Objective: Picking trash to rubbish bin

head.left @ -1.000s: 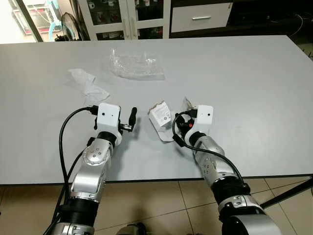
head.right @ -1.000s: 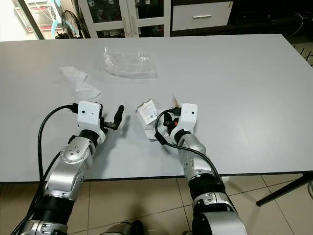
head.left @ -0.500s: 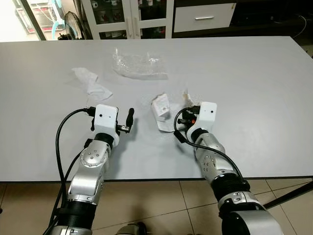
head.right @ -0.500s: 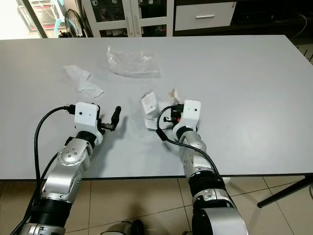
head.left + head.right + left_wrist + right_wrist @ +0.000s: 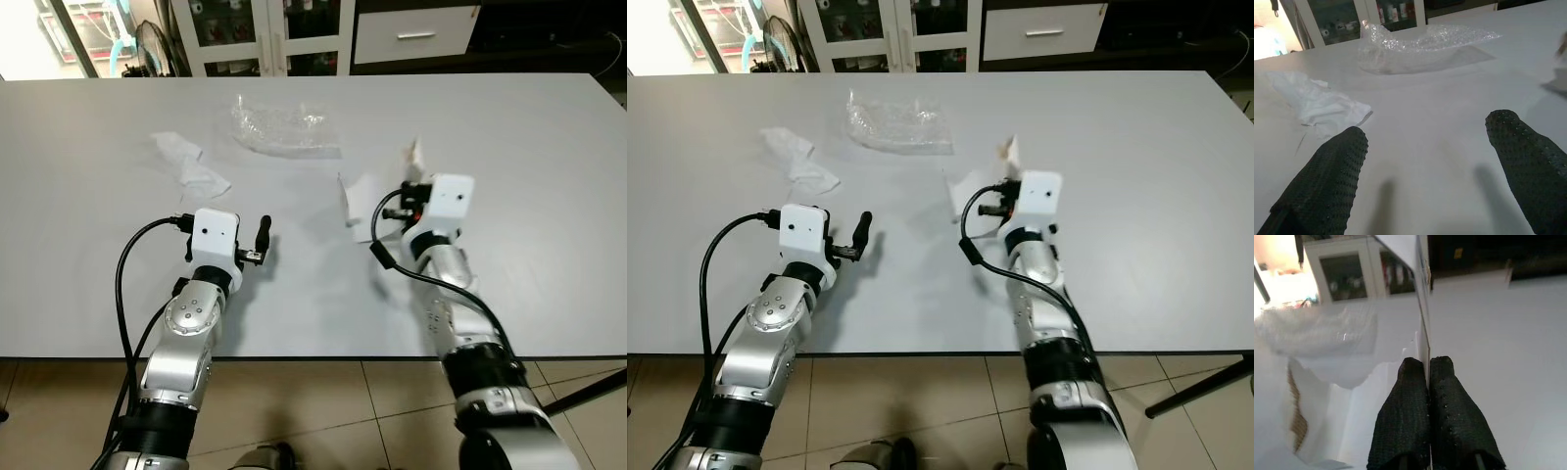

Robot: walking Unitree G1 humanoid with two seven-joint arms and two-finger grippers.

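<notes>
Black fingers [image 5: 1405,416] of the right gripper [image 5: 999,208] are clamped on a torn white paper wrapper [image 5: 355,199], held above the wide grey table [image 5: 529,176]; no print is legible. Left gripper [image 5: 263,235] is spread wide, empty, near a clear bubble-wrap bag [image 5: 284,127] and crumpled white tissue [image 5: 191,168].

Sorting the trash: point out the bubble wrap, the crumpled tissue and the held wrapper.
bubble wrap [image 5: 284,129], left eye view, its middle
crumpled tissue [image 5: 191,168], left eye view, its middle
wrapper [image 5: 972,188], right eye view, its white face
</notes>
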